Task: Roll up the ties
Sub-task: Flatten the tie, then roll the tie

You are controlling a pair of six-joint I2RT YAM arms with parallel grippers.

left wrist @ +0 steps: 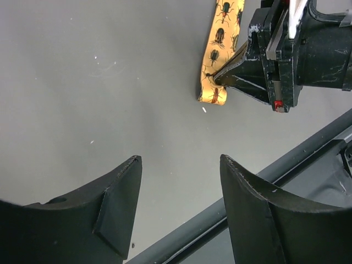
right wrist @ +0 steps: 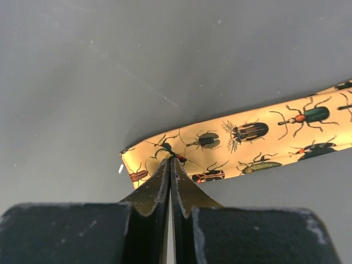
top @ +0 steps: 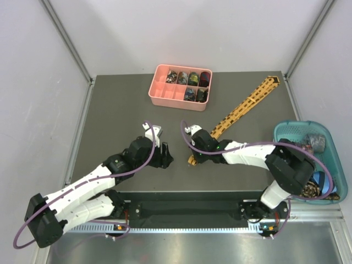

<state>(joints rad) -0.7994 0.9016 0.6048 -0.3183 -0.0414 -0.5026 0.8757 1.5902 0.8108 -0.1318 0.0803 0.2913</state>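
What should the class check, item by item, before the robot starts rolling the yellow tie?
1. Right gripper shut on the tie's end: ok.
2. Left gripper open, nothing between its fingers: ok.
3. Left gripper clear of the tie, over bare table: ok.
4. Tie laid out straight, no twists seen from above: ok.
5. Tray has free compartments on its left side: ok.
6. Grip deep enough to hold through a turn: cannot tell; only the fingertips pinch the fabric.
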